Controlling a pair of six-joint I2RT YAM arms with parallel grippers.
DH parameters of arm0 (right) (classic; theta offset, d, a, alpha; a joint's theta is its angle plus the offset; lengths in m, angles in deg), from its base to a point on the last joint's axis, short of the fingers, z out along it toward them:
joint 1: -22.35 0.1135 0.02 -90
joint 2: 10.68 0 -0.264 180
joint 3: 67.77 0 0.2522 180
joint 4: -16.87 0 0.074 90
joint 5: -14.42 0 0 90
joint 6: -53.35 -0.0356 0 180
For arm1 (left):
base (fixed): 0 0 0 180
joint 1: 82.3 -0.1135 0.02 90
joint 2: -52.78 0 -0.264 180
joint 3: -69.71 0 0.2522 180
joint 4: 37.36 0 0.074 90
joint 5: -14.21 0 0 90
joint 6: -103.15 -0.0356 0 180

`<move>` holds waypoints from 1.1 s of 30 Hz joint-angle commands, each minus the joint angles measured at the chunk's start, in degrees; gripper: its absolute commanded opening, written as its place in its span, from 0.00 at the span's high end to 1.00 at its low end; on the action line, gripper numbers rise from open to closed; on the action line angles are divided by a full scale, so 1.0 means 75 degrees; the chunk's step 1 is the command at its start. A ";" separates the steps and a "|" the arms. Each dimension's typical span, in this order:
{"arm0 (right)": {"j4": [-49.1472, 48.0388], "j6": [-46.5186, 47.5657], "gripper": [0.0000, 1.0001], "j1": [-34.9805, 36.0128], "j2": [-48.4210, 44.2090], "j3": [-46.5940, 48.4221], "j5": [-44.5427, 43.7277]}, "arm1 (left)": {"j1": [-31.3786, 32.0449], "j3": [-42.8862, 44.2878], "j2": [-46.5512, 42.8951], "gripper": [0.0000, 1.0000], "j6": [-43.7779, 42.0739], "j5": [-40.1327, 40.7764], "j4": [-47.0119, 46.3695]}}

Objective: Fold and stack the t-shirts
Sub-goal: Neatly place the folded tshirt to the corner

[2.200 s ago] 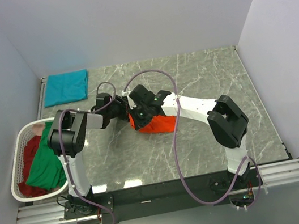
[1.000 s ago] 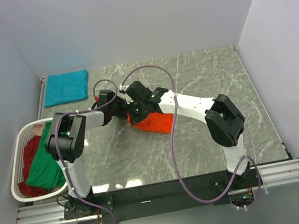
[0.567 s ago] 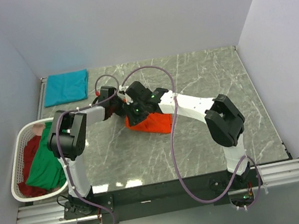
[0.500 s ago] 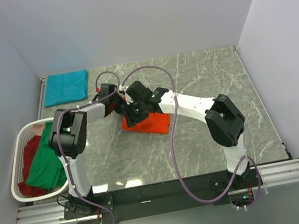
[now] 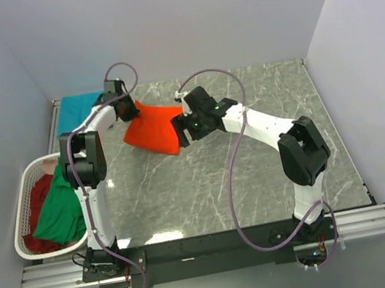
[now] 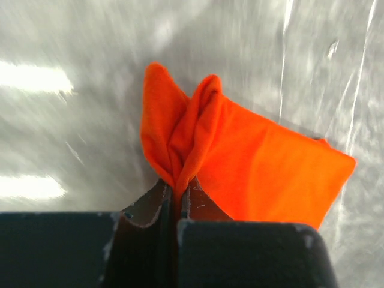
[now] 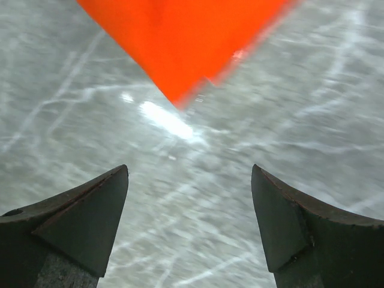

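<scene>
A folded orange t-shirt (image 5: 152, 132) is being gripped by its bunched edge in the clenched left hand (image 6: 177, 191), over the far left of the tabletop (image 5: 272, 175). The right hand (image 7: 189, 174) is being held wide apart and empty, just beside the shirt's right corner. A teal t-shirt (image 5: 76, 108) is lying folded in the far-left corner. A green t-shirt (image 5: 58, 205) and a dark red t-shirt (image 5: 36, 194) are being left in the basket (image 5: 27, 249), seemingly yet to be folded.

Grey marbled bench (image 5: 257, 177), white slatted laundry basket (image 5: 22, 245) stood off its left near corner, pale walls (image 5: 158, 24) enclosed it.
</scene>
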 commanded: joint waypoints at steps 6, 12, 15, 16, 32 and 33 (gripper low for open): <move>0.0107 0.0928 0.09 -0.0358 -0.0793 -0.0585 -0.0590 | -0.0577 0.3229 0.1111 1.00 -0.2240 0.0059 0.1145; 0.0153 0.1116 0.08 -0.0452 -0.0770 -0.0632 -0.0602 | -0.0730 0.4217 0.1384 1.00 -0.2838 0.0118 0.1111; 0.0177 0.1139 0.08 -0.0464 -0.0700 -0.0550 -0.0613 | -0.0754 0.4065 0.1150 1.00 -0.3178 0.0164 0.0807; 0.0188 0.1151 0.07 -0.0476 -0.0688 -0.0538 -0.0602 | -0.0766 0.4052 0.1079 1.00 -0.3237 0.0130 0.0725; 0.0189 0.1163 0.06 -0.0476 -0.0641 -0.0515 -0.0590 | -0.0942 0.4439 0.0622 1.00 -0.4350 0.0539 -0.0166; 0.0189 0.1163 0.06 -0.0464 -0.0641 -0.0503 -0.0602 | -0.0953 0.4427 0.0598 1.00 -0.4362 0.0563 -0.0190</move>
